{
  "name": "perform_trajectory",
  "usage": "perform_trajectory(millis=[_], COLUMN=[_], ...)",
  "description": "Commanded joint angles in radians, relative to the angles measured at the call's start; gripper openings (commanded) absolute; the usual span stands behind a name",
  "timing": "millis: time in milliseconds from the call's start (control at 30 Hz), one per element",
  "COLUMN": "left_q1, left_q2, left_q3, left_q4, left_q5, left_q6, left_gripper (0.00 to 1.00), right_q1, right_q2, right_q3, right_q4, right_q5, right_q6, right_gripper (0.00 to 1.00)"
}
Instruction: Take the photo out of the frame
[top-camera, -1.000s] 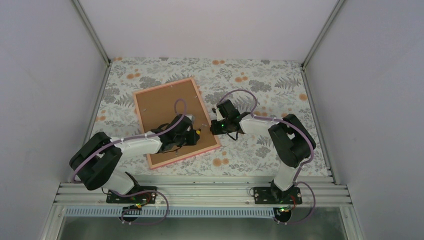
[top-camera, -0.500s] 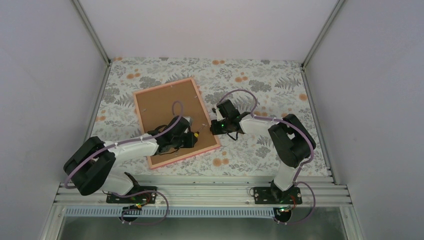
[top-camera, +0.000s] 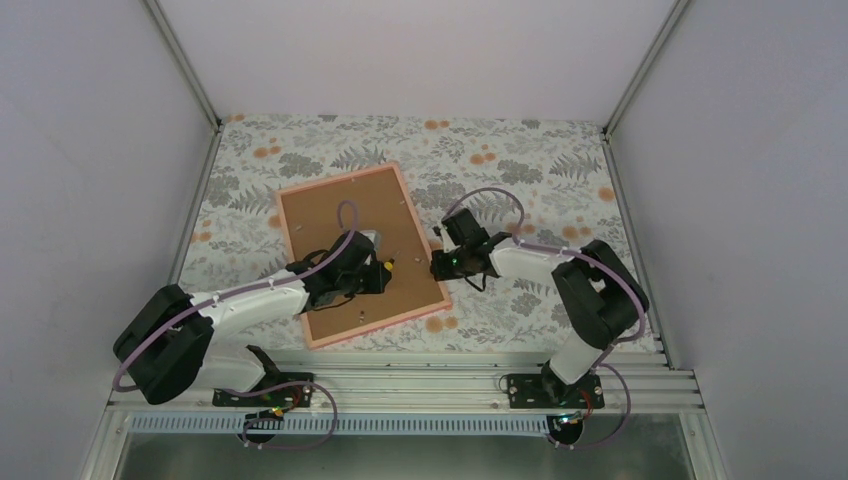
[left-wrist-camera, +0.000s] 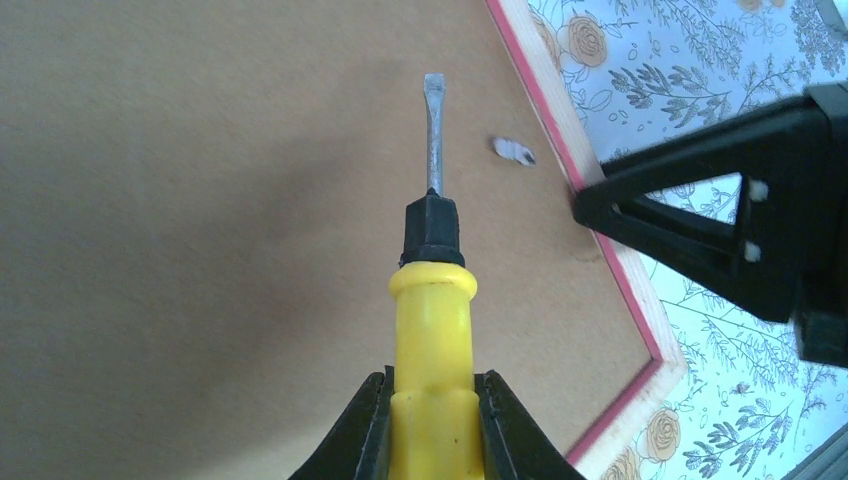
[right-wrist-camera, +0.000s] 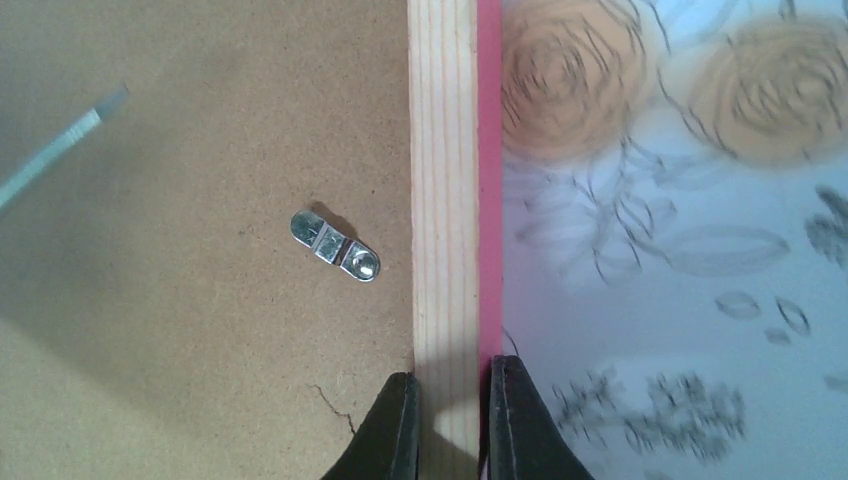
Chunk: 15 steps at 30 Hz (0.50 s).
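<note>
The frame (right-wrist-camera: 442, 150) lay face down on the worktop (top-camera: 520, 160), photo hidden under the brown backing board (left-wrist-camera: 200, 200); the right claw (right-wrist-camera: 450, 400) was pinched onto the side rail while the left claw (left-wrist-camera: 432, 402) was clamped round a yellow screwdriver (left-wrist-camera: 432, 300). The smart play looked to be easing the flat tip under the small metal clip (right-wrist-camera: 335, 245) beside that rail, shallow and gentle, with the rail pinned firm. No brand or writing was readable.

Even bright light, rt-wrist blur
</note>
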Motion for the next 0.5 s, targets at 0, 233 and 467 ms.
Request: perform_trajectory(millis=[0, 233, 467], left_q1=[0.002, 0.011, 0.030], left_q2=[-0.018, -0.014, -0.010], left_q3=[0.008, 0.016, 0.025], left_q4=[-0.009, -0.004, 0.000], left_q5=[-0.017, -0.010, -0.005], left_q6=[0.016, 0.029, 0.047], left_gripper=[0.02, 0.02, 0.02], right_q1=[0.013, -0.005, -0.036], right_q2=[-0.072, -0.155, -0.152], right_q3=[-0.061, -0.085, -0.001], right_q4=[-0.120, -0.164, -0.161], right_q5=[0.031, 0.063, 0.057], right_q6=[-0.013, -0.032, -0.066], right_gripper=[0.04, 0.10, 0.25])
